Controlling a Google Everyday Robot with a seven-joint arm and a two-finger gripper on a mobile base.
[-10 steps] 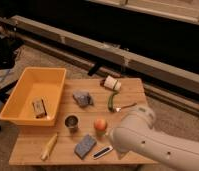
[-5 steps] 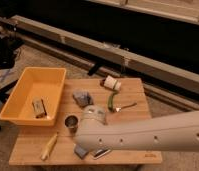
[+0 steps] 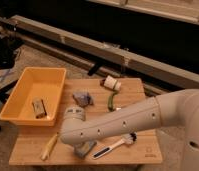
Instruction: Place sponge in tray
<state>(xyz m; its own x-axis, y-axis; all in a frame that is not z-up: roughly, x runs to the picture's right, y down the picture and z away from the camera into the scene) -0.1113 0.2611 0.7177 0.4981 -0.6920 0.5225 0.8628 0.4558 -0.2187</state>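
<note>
The white robot arm (image 3: 123, 122) reaches left across the wooden worktop (image 3: 135, 92); the yellow plastic tray (image 3: 43, 82) lies up-left. The grey-blue rectangular sponge (image 3: 87, 149) sits near the front edge, just beneath the gripper (image 3: 77, 142) (jaws hidden: I cannot tell their state).

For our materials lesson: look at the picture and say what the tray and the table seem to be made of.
Tray: probably plastic; uniform yellow, smooth moulded walls. Table: seemingly wood; pale tan, matt, board-like top. The gripper is near the table's front edge, still above the sponge.
</note>
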